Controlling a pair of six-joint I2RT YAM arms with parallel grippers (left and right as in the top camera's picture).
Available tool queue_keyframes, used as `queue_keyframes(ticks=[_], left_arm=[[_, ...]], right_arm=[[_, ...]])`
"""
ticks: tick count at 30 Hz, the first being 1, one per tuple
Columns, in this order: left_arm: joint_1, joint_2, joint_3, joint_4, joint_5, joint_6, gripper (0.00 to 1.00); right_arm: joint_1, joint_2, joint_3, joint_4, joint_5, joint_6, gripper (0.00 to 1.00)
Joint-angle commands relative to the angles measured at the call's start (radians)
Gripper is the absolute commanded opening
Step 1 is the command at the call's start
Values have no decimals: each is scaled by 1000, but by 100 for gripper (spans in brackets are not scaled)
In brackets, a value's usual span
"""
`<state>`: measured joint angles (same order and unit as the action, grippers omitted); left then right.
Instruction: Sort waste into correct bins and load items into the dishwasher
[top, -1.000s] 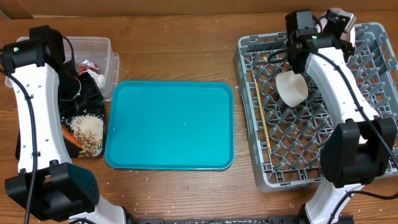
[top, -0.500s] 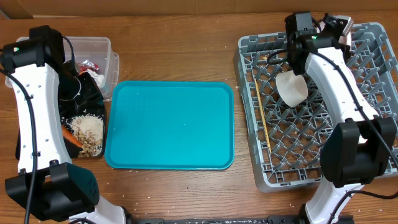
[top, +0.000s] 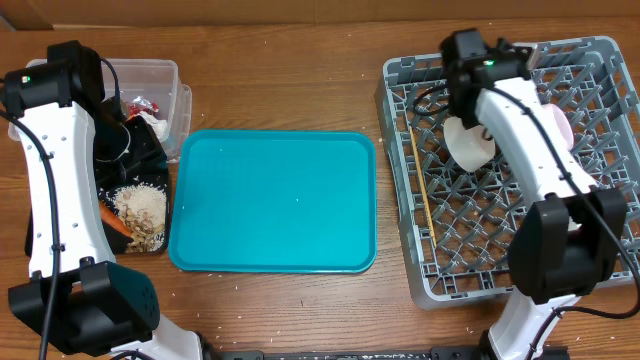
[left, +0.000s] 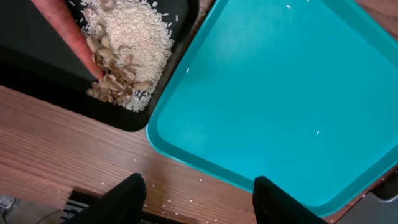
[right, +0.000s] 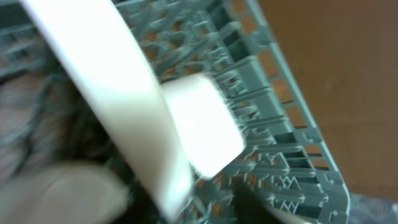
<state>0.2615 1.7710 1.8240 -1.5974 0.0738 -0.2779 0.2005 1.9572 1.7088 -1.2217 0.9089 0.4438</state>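
Note:
My left gripper (left: 202, 196) is open and empty above the table, between the black tray (left: 37, 68) and the teal tray. The black tray holds rice and beige scraps (left: 124, 50) and an orange carrot (left: 62, 25). The clear tub (top: 160, 80) behind it holds red and silver wrappers (top: 143, 104). My right gripper (top: 505, 55) is over the back of the grey dish rack (top: 600, 250). Its wrist view is blurred and shows a broad white rim (right: 124, 93) and a white cup (right: 202, 124) close by. The cup (top: 470, 140) and the chopsticks (top: 422, 185) lie in the rack.
The large teal serving tray (top: 272, 200) lies in the middle of the table. A pale pink edge (top: 566, 126) shows in the rack beside my right arm. Rice grains are scattered on the wood near the front edge (left: 205, 180).
My right arm has swung left along the back of the rack. The white and pink item seen at the rack's back right corner is gone from there. The left arm has not moved.

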Motion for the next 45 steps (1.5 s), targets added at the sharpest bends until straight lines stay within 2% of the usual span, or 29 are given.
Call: queue_keyframes(ticks=[1, 6, 11, 17, 22, 24, 28, 30, 32, 36, 39, 41, 45], left_arm=[[-9, -21, 10, 1, 4, 17, 60], [-10, -21, 10, 1, 4, 17, 60], [-10, -21, 10, 1, 4, 17, 61], [-14, -21, 10, 2, 5, 16, 61], [-29, -21, 10, 18, 6, 17, 62], [-57, -21, 10, 43, 26, 39, 63], [-143, -20, 10, 92, 73, 122, 67], [-192, -19, 10, 93, 72, 165, 75], [-238, -17, 10, 68, 72, 199, 77], [-295, -17, 10, -15, 54, 219, 78], [-314, -17, 10, -92, 50, 219, 87], [-315, -23, -3, -93, 62, 217, 93], [-315, -37, -69, -93, 88, 218, 95]], right_arm=[[87, -14, 2, -49, -51, 2, 100], [143, -40, 2, -97, -117, 3, 100], [170, -138, 2, -90, -225, 3, 100], [157, -296, 8, -32, -460, -12, 100], [140, -359, 8, 74, -982, -347, 100], [140, -356, 8, 102, -1105, -409, 100], [137, -344, 8, 156, -1128, -396, 100], [122, -342, 8, 163, -1128, -356, 100], [95, -342, 8, 138, -1128, -304, 100], [14, -342, 8, 12, -1129, -229, 100], [-47, -342, 8, -122, -1138, -226, 100], [-80, -342, 8, -222, -1138, -227, 100], [-108, -344, 8, -365, -1117, -235, 100]])
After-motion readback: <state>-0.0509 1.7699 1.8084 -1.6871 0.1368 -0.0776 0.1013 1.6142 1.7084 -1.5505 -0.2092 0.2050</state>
